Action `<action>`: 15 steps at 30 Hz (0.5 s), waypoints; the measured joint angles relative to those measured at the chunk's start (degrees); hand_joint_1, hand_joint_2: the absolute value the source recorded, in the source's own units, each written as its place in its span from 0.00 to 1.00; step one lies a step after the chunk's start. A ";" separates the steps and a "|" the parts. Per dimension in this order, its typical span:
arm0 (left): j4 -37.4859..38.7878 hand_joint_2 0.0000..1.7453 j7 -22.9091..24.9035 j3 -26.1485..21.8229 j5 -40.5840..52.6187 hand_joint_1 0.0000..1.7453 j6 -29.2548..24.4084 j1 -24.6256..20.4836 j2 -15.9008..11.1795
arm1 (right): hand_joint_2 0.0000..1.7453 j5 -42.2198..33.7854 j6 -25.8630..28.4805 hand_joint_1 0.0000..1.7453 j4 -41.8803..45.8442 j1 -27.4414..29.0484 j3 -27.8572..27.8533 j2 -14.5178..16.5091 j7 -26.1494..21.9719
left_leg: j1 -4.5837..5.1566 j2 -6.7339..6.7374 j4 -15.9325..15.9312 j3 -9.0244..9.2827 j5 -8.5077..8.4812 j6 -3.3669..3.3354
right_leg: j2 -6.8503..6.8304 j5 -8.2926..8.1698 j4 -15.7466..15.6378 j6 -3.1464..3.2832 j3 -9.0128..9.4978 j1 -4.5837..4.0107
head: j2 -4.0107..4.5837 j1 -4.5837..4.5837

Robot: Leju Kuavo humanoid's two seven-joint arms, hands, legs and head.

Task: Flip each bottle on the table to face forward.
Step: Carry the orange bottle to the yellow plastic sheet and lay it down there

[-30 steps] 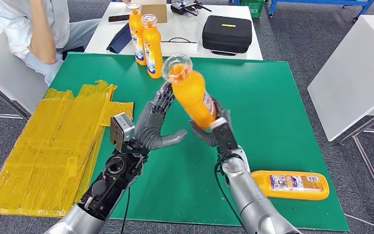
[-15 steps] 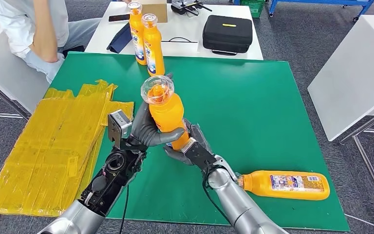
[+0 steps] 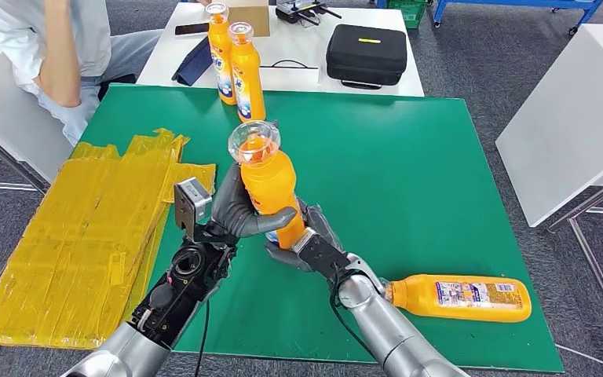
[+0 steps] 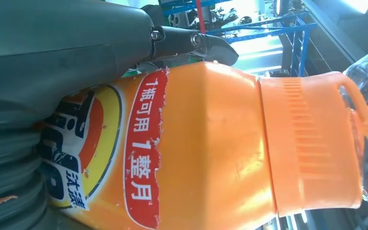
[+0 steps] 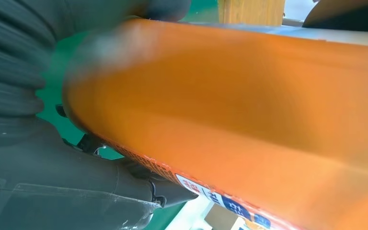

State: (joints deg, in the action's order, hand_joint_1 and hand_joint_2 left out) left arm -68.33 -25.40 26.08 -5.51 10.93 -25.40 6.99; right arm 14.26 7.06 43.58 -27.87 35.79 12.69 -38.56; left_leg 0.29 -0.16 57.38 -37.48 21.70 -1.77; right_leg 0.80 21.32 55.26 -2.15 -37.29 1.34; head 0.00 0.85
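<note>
Above the middle of the green mat, an orange bottle with a clear cap stands nearly upright. My left hand is open around its body, thumb across the front. My right hand grips its lower end from the right. The left wrist view shows its red and yellow label beside my left hand. The right wrist view has the bottle pressed against my right hand. A second bottle lies flat, label up, at the front right. Two more bottles stand upright at the mat's far edge.
Crumpled yellow plastic bags cover the mat's left side. A person sits at the far left corner. A white table behind carries a black case and a phone. Another white table stands to the right.
My right hand carried the bottle left and down into my open left hand. Over the last half second almost nothing moved.
</note>
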 joint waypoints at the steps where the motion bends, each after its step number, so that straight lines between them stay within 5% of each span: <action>1: 0.02 1.00 0.00 0.00 0.00 0.00 -0.01 0.00 0.00 | 1.00 -0.03 0.00 1.00 0.00 0.00 0.04 -0.02 0.01 | 0.00 0.00 0.00 0.00 0.00 0.00 | 0.00 0.00 0.00 0.00 0.00 0.00 | 0.00 0.00; 4: 0.03 1.00 -0.01 0.00 0.00 0.00 -0.01 -0.01 0.00 | 1.00 -0.05 0.00 1.00 0.00 0.00 0.10 -0.03 0.01 | 0.00 0.00 0.00 0.00 0.00 0.00 | 0.00 0.00 0.00 0.00 0.00 0.00 | 0.00 0.01; 8: 0.14 1.00 -0.02 -0.01 -0.03 0.95 -0.03 -0.07 0.00 | 1.00 -0.36 -0.01 1.00 -0.02 0.02 0.17 -0.06 0.01 | 0.00 0.00 0.00 0.00 0.00 0.00 | 0.00 0.00 0.00 0.00 0.00 0.00 | 0.00 0.00; 15: 0.91 1.00 -0.54 -0.19 -0.50 1.00 -0.78 -0.42 0.00 | 1.00 -2.53 0.03 1.00 -0.15 0.12 0.71 -0.23 0.01 | 0.00 0.00 0.00 0.00 0.00 0.00 | 0.00 0.00 0.00 0.00 0.00 0.00 | 0.00 0.01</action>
State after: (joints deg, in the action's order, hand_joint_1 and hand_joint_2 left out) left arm -67.42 -25.94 25.89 -6.01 10.16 -25.82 6.99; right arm 11.73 7.10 43.43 -27.75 36.50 12.46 -38.56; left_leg 0.29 -0.16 57.38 -37.49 21.70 -1.77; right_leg 0.80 21.32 55.26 -2.16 -37.29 1.34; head 0.00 0.86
